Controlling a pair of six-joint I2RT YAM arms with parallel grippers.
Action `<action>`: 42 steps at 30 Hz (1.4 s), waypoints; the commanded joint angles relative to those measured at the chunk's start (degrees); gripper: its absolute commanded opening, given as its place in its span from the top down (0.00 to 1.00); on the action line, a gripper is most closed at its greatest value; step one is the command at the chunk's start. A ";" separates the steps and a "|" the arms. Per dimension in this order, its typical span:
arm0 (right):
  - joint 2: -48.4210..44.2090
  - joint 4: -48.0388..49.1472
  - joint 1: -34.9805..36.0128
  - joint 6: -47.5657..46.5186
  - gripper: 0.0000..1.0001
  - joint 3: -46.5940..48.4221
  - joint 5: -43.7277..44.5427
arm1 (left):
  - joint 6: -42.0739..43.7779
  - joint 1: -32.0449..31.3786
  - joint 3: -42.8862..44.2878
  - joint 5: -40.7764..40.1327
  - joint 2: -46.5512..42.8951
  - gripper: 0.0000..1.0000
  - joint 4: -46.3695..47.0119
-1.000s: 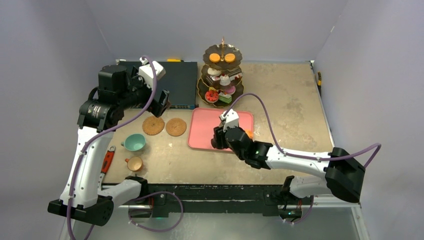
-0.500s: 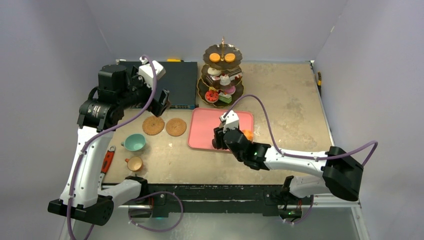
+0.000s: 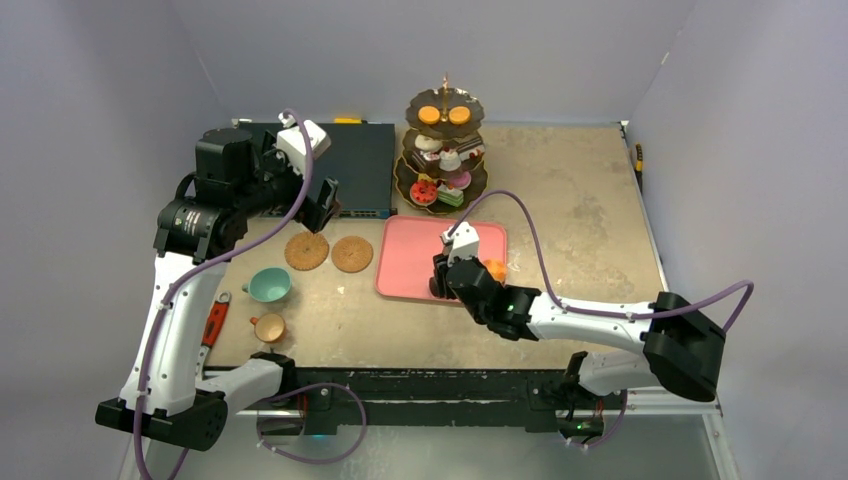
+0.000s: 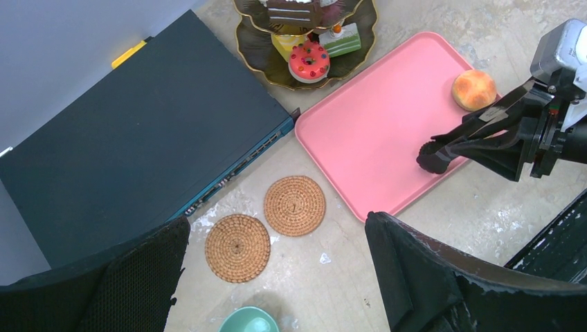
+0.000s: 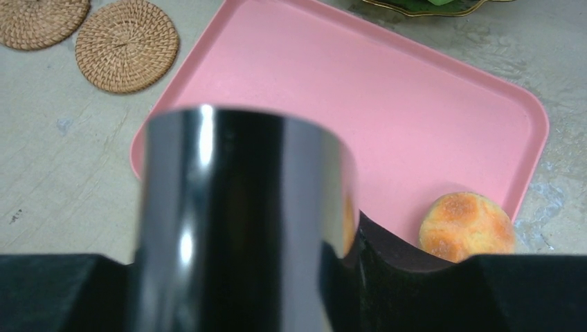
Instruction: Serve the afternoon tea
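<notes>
Toy bun lies in a corner of the pink tray, away from the three-tier stand. Right gripper pinches black tongs, tips over the tray, apart from the bun. Left gripper spread wide above two coasters.

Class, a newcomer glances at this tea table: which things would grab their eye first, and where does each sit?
The dark scalloped three-tier stand with a gold rod, loaded with colourful toy cakes, rises at the far middle of the table. Just in front lies a pink rectangular tray with a lone golden round bun near its right edge. The right claw holds black tongs over that tray's near edge.
</notes>
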 commanded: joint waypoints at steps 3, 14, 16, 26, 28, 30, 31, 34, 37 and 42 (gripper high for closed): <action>-1.64 1.17 0.36 1.11 0.64 -0.06 1.33 | 0.20 0.19 2.32 0.70 -0.18 0.01 0.87; -6.17 0.07 -2.32 -11.24 0.64 14.82 2.74 | 0.29 0.22 2.21 0.56 -0.18 0.01 0.82; -6.31 0.32 -4.88 -14.12 0.64 19.22 0.77 | 0.32 0.26 2.25 0.43 -0.26 0.01 0.83; -0.67 4.19 -17.84 -24.87 0.64 38.26 -7.94 | 0.13 0.17 2.19 0.45 -0.66 0.01 1.00; 1.36 4.72 -19.83 -25.11 0.64 40.55 -9.37 | 0.18 0.25 2.21 0.43 -0.71 0.01 1.04; 3.31 5.17 -21.44 -25.28 0.64 42.56 -10.67 | 0.18 0.22 2.19 0.37 -0.79 0.01 1.01; 4.30 5.46 -22.02 -25.42 0.64 43.63 -11.26 | 0.16 0.22 2.21 0.37 -0.79 0.01 1.00; 7.17 5.66 -23.51 -25.58 0.64 46.00 -12.57 | 0.18 0.24 2.19 0.28 -0.79 0.01 1.08; 9.80 5.83 -24.70 -25.60 0.65 47.71 -13.60 | 0.10 0.24 2.11 0.41 -0.79 0.01 1.17; 13.09 8.00 -26.03 -25.24 0.65 48.46 -14.22 | 0.04 0.16 2.20 0.34 -0.82 0.01 1.26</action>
